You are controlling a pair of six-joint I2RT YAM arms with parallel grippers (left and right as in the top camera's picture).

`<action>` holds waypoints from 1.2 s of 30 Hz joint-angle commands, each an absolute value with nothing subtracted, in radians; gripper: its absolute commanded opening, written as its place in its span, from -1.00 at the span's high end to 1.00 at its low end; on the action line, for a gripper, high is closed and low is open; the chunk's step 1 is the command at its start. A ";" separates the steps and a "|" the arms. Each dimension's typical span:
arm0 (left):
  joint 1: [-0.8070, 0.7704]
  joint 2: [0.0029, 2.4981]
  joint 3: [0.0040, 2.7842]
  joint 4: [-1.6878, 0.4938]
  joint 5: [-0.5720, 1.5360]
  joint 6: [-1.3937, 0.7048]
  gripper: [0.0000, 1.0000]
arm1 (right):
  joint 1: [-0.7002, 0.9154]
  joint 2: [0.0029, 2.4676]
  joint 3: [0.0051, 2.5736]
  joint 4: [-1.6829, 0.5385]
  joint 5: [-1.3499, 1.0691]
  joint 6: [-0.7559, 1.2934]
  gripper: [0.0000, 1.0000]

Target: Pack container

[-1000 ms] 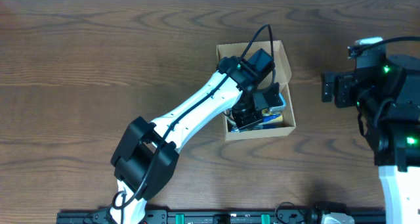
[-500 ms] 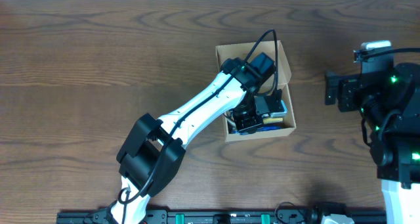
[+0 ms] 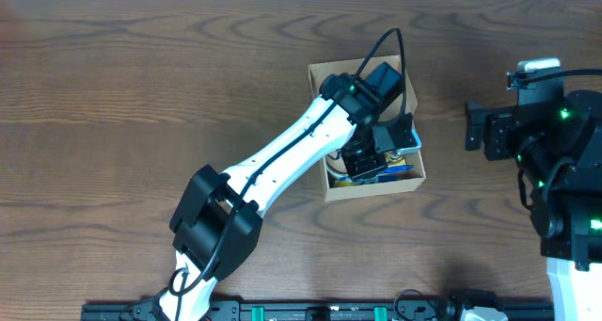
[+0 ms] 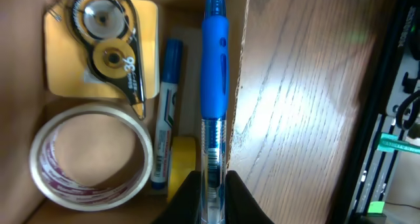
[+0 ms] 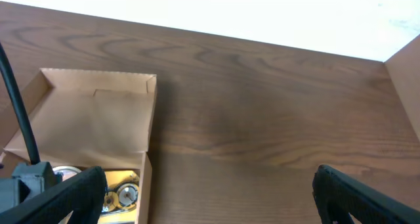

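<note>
The container (image 3: 372,190) is a small tan cardboard box near the table's middle, its flap lid (image 3: 331,75) open at the far side. My left gripper (image 3: 372,158) reaches into it and is shut on a blue pen with a clear barrel (image 4: 214,73). In the left wrist view the gripper (image 4: 211,188) holds the pen along the box's side wall (image 4: 244,66). In the box lie a tape roll (image 4: 46,184), a yellow correction-tape dispenser (image 4: 105,50) and a blue marker (image 4: 168,112). My right gripper (image 3: 468,130) is open and empty, to the right of the box.
The right wrist view shows the container (image 5: 92,112) at the left and bare wood between my wide-open right gripper's (image 5: 210,204) fingers (image 5: 367,198). The right arm's body (image 3: 564,170) stands at the table's right edge. A black rail (image 3: 310,312) runs along the front.
My left gripper has shifted a little right inside the box with the pen, and the box has turned slightly. The right arm drew back a little to the right, then stayed still.
</note>
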State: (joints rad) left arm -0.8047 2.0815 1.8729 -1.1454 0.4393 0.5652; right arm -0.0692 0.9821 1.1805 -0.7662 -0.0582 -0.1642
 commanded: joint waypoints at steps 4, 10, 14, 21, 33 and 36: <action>-0.807 2.099 1.895 -1.152 0.426 0.554 0.39 | -0.077 0.974 1.179 -0.767 -0.073 -0.150 -0.98; -0.807 2.099 1.895 -1.152 0.416 0.551 0.38 | -0.077 0.974 1.179 -0.767 -0.087 -0.150 -0.98; -0.806 2.099 1.908 -1.143 0.338 0.434 0.36 | -0.077 0.983 1.179 -0.770 -0.058 -0.150 -0.99; -0.775 2.062 1.976 -1.155 0.121 0.174 0.58 | -0.077 1.072 1.179 -0.823 -0.018 -0.150 -0.98; -0.480 1.961 1.971 -1.296 0.008 -0.035 0.59 | -0.078 1.222 1.179 -0.834 0.023 -0.168 -0.99; -0.443 1.961 1.956 -1.301 0.008 -0.042 0.59 | -0.078 1.281 1.179 -0.834 0.031 -0.193 -0.99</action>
State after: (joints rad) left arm -0.4568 1.9659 1.9602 -1.2961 0.0296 -0.0086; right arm -0.0692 1.2404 1.1805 -0.8330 0.0055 -0.1661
